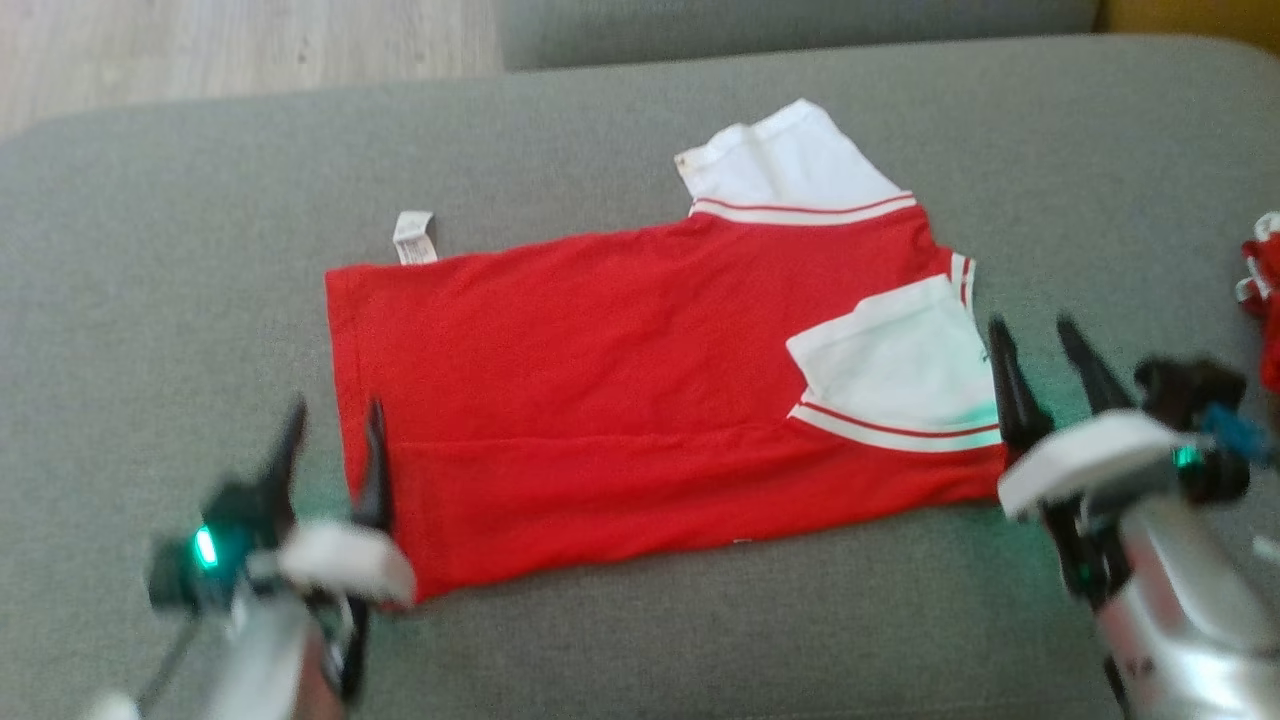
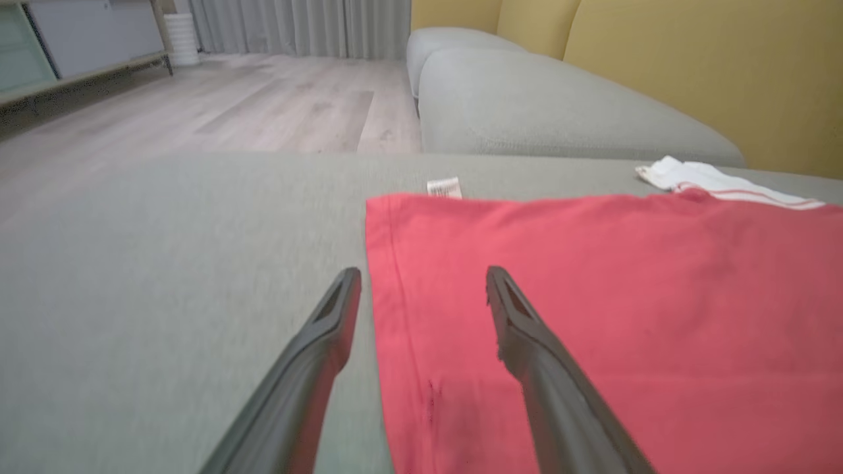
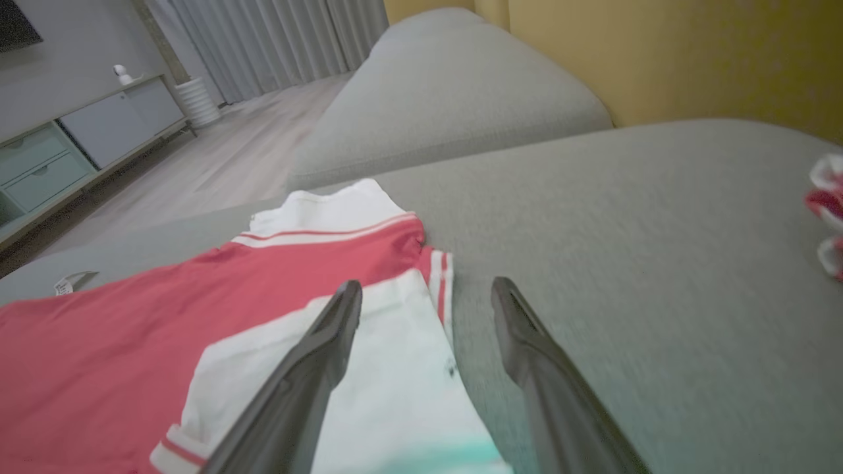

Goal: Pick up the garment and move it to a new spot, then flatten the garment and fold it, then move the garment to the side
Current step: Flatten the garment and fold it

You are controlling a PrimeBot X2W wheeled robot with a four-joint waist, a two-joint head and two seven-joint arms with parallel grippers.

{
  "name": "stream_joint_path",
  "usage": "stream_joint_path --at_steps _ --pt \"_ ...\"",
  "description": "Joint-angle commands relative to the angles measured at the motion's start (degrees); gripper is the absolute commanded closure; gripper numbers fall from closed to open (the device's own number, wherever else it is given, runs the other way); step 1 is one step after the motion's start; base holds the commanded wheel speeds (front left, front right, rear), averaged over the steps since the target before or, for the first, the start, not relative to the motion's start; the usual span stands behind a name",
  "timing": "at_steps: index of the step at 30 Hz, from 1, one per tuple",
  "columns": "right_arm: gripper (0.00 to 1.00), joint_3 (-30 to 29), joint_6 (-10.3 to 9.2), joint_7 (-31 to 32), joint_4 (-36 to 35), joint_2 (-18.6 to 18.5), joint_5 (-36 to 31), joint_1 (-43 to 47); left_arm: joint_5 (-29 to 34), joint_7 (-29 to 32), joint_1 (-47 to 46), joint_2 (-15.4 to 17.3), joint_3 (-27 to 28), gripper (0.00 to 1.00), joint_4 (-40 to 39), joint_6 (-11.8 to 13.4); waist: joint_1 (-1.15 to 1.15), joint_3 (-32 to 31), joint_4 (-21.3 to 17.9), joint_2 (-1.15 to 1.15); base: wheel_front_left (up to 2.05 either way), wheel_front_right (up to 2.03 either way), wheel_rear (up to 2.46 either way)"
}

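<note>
The garment (image 1: 620, 400), a red T-shirt with white sleeves, lies spread on the grey cushion, its near long edge folded over onto the body. One white sleeve (image 1: 900, 365) rests folded on the red cloth, the other (image 1: 790, 165) sticks out at the far side. A small white label (image 1: 414, 237) pokes from the hem. My left gripper (image 1: 333, 415) is open, straddling the hem edge (image 2: 385, 276) at the near left corner. My right gripper (image 1: 1035, 335) is open beside the collar end, one finger over the folded sleeve (image 3: 388, 382). Neither holds cloth.
The grey sofa cushion (image 1: 150, 250) stretches to the left and in front of the shirt. Another red-and-white item (image 1: 1262, 290) lies at the right edge. A second grey cushion (image 2: 527, 99) and yellow backrest (image 2: 711, 59) stand behind; wooden floor (image 1: 200, 50) lies beyond.
</note>
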Motion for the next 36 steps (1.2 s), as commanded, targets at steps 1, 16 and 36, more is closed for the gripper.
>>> stream_joint_path --at_steps 1,16,36 --pt "0.0 0.94 -0.05 -0.81 -1.94 -0.29 -0.87 -2.38 0.51 -0.29 -3.82 1.86 1.54 0.0 -1.08 -0.05 0.0 1.2 -0.03 0.0 0.0 0.0 0.0" --pt "0.0 5.4 -0.05 0.09 -1.97 3.16 -4.04 -14.22 -7.88 14.01 -27.55 12.07 -7.38 0.0 15.44 -3.9 0.0 10.65 -3.39 0.0 0.0 0.0 0.0" --pt "0.0 8.03 -0.05 -1.8 1.63 3.0 -2.66 -18.34 -20.83 14.48 -31.23 18.82 -19.01 0.0 18.63 -3.93 0.0 13.62 -3.67 0.0 0.0 0.0 0.0"
